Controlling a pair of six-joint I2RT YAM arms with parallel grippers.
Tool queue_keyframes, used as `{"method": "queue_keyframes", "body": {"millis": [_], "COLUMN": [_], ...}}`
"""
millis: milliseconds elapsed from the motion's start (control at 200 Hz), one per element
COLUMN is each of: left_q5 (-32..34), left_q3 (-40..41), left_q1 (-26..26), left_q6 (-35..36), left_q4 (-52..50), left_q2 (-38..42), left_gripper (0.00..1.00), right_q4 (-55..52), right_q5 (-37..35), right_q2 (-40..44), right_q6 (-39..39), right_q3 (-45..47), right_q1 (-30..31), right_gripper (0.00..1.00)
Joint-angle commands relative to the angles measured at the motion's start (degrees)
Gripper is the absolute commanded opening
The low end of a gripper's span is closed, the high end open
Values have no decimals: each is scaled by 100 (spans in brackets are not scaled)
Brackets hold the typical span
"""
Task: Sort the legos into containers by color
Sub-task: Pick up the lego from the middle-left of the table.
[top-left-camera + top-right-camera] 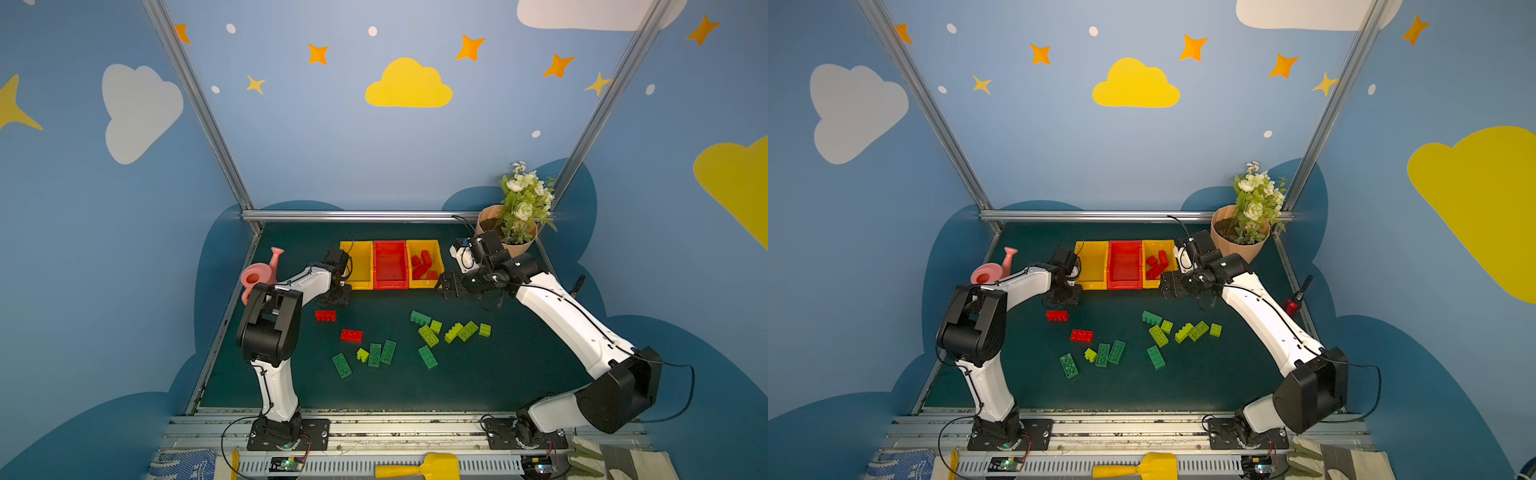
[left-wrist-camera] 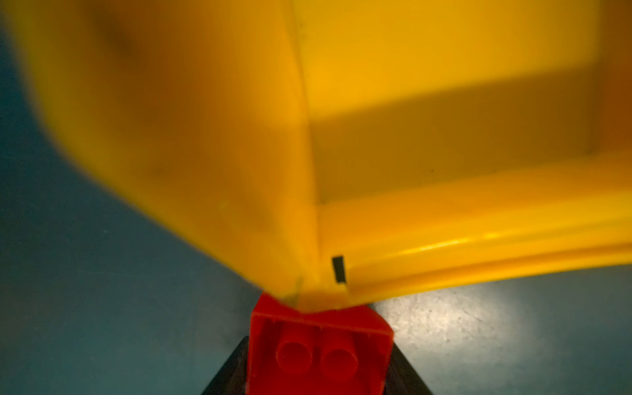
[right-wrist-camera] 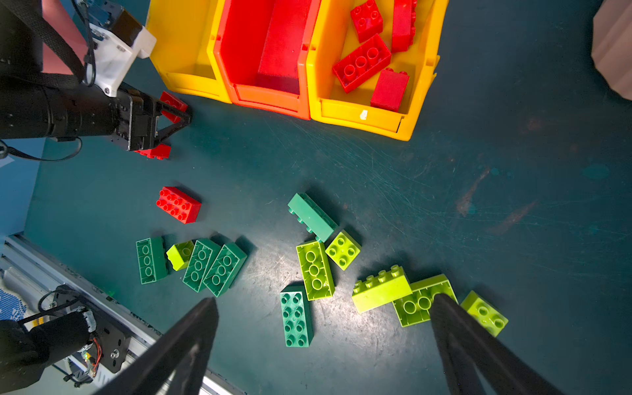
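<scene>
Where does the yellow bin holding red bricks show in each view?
In a top view: yellow bin holding red bricks, right end of the row.
In a top view: same spot.
Left wrist: not in it; that is the other yellow bin.
Right wrist: beyond the red bin from the left end effector.
Shared landmark: the red bin beside it.

My left wrist view is soft, the yellow bin point(image 2: 205, 136) smeared, pale glare on the mat point(image 2: 444, 328). Light falls from above; legos point(image 3: 314, 270) cast short shadows, and both top views bow at the edges.
</scene>
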State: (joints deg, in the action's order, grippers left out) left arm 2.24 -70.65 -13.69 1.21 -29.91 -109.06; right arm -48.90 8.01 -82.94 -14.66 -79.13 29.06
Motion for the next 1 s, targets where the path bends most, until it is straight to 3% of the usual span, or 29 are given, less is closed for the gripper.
{"method": "queue_keyframes", "body": {"millis": [0, 370, 591, 801, 996], "left_q5": [101, 275, 287, 280, 145], "left_q3": [-129, -163, -439, -1280, -2591], "left_q1": [-54, -317, -724, -1374, -1884], "left_q6": [-59, -226, -331, -436, -488], "left_q4": [-146, -265, -577, -1014, -1351], "left_q2": [23, 153, 379, 369, -175], "left_gripper": [53, 49, 49, 50, 52], "right_q4": [-66, -11, 39, 48, 23], "right_q5": [-1, -10, -52, -199, -303], "right_q2": [214, 506, 840, 1257, 1786], "right_q6": [-66, -154, -200, -280, -404], "right_q3": [107, 306, 535, 783, 1035], "right_q1": [-22, -23, -31, -62, -106], "right_gripper": [96, 96, 96, 96, 96]}}
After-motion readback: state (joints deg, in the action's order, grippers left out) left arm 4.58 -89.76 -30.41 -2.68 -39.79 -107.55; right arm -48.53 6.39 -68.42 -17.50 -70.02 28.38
